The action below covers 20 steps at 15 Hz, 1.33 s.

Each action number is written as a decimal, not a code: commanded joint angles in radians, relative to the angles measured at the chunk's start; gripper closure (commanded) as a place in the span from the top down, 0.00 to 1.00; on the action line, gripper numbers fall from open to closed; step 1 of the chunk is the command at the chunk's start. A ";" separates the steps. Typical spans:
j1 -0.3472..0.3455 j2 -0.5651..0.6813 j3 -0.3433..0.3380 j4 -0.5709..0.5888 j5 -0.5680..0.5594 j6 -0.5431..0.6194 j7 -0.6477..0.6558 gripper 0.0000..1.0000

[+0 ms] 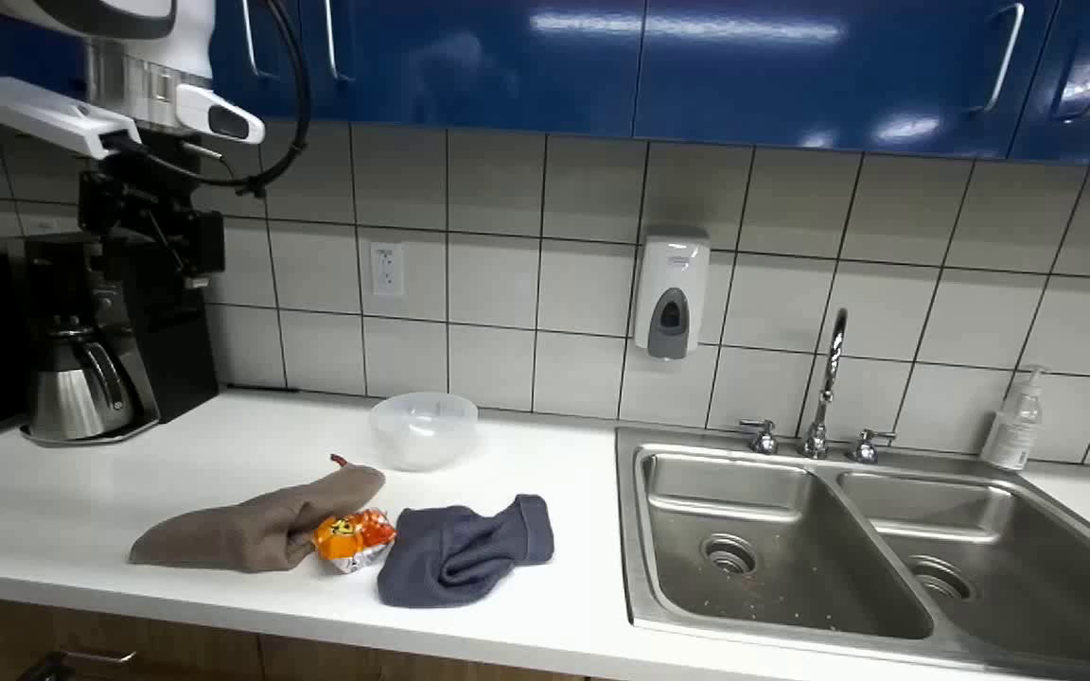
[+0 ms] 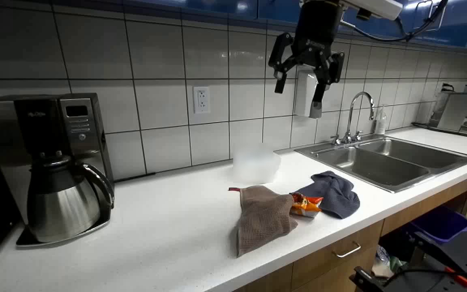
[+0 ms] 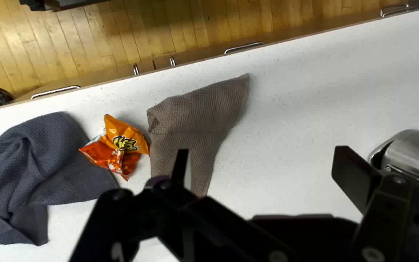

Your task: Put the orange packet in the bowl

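Some way above the bench (image 1: pixel 43 520), holding the hand (image 2: pixel 298 96) high with fingers (image 2: pixel 281 84) spread wide, gripping nothing. Probably choosing that height for clearing everything below, and that spread for straddling the packet (image 1: pixel 354 537). Seeing the packet, crumpled, toward the near side of the bench, between the brown cloth (image 1: pixel 237 528) on the left and the blue cloth (image 1: pixel 469 549) on the right; apparently touching the brown one and perhaps the blue. Perhaps using those cloths as distractors, so leaving little room for fingers. Finding the bowl (image 1: pixel 423 432) upright on the far side, near the wall (image 1: pixel 498 284) and beyond the cloths, likely for leaving the way down to the packet unblocked while offering a wide mouth for the drop. Not yet beginning the grasp, seemingly; probably needing to go right, then down, without pinching either cloth.
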 commanded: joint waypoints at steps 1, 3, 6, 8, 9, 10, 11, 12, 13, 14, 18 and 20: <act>-0.010 0.000 0.009 0.002 0.004 -0.003 -0.004 1.00; -0.010 0.000 0.009 0.002 0.004 -0.003 -0.004 1.00; -0.010 0.001 0.009 0.002 0.004 -0.003 -0.004 1.00; -0.010 0.001 0.009 0.002 0.004 -0.003 -0.004 1.00; -0.010 0.001 0.009 0.002 0.004 -0.003 -0.004 1.00; -0.010 0.001 0.009 0.002 0.004 -0.003 -0.004 1.00; -0.010 0.001 0.009 0.002 0.004 -0.003 -0.004 1.00; -0.010 0.001 0.009 0.002 0.004 -0.003 -0.004 1.00; -0.010 0.001 0.009 0.002 0.004 -0.003 -0.004 1.00; -0.010 0.001 0.009 0.002 0.004 -0.003 -0.004 1.00; -0.044 0.035 -0.034 -0.028 -0.048 0.071 -0.100 1.00; -0.067 0.078 -0.084 -0.032 -0.077 0.104 -0.191 1.00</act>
